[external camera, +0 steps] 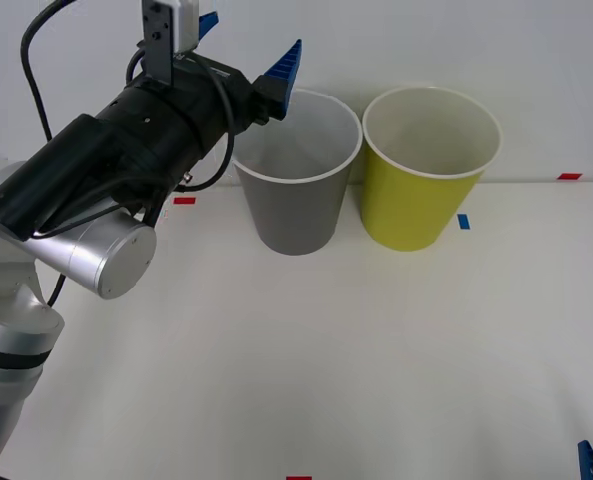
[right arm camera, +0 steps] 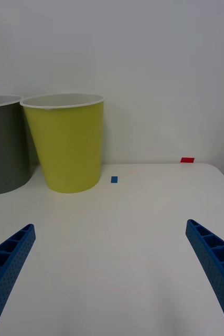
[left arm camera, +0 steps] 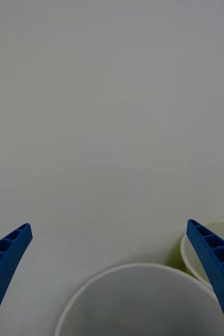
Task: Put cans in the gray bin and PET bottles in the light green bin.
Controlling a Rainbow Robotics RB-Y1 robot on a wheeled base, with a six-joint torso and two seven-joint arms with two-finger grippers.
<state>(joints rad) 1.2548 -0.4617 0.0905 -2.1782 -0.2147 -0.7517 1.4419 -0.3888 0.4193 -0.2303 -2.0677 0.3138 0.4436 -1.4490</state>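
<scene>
Right now my left gripper point(external camera: 248, 42) hangs high at the far left, just at the left rim of the gray bin point(external camera: 296, 215), with its 2 blue fingers point(external camera: 286, 65) spread wide and nothing between them; through the left wrist camera I look past those fingers point(left arm camera: 7, 257) toward the mouth of that bin point(left arm camera: 138, 299), with a slice of the light green bin point(left arm camera: 195, 257) beside it. I can't find the can on the table point(external camera: 326, 380), and the bins' insides are only partly visible, so I judge it may already lie in the gray one but can't confirm it. My main worry is the arm itself: the bulky wrist and its cable sit close to the gray rim, and a careless drop or swing to the right could clip that rim and tip or shove the bin, which stands touching or nearly touching the green one, so 1 knock could move both. Pulling back low carries the same risk, so I'd lift first, then retreat toward the near left. My right gripper point(right arm camera: 112, 278) waits well above the table at the near right, fingers point(right arm camera: 216, 268) apart and empty, facing the light green bin point(right arm camera: 70, 147) across bare table. Open room is generous: the whole near and middle table is free, and the right side past the green bin is clear up to the table edge by the red tape mark point(external camera: 569, 176). The bins stand close to the far edge and wall, so there is little slack behind them.
</scene>
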